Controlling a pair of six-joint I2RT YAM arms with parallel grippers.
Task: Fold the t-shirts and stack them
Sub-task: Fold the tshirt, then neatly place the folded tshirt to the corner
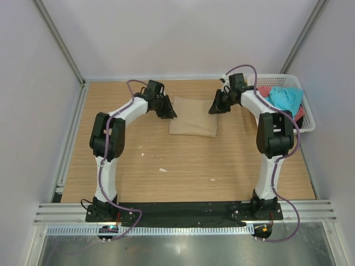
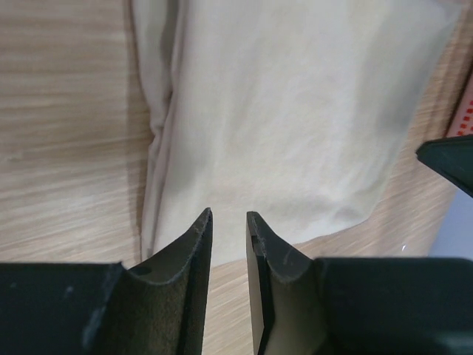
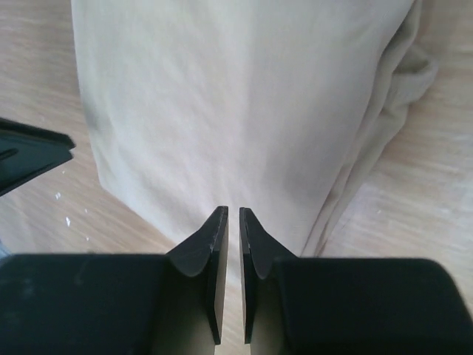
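A folded tan t-shirt (image 1: 193,117) is laid on the counter (image 1: 166,177), flanked — equally closely — by the left end effector (image 1: 168,113) at its left edge and the right end effector (image 1: 214,107) opposite, both slightly parted, empty.

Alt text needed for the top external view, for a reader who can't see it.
A folded tan shirt lies at the far middle of the table, with the left gripper at its left edge and the right gripper at its right. A white basket at far right holds a turquoise shirt and a red shirt.
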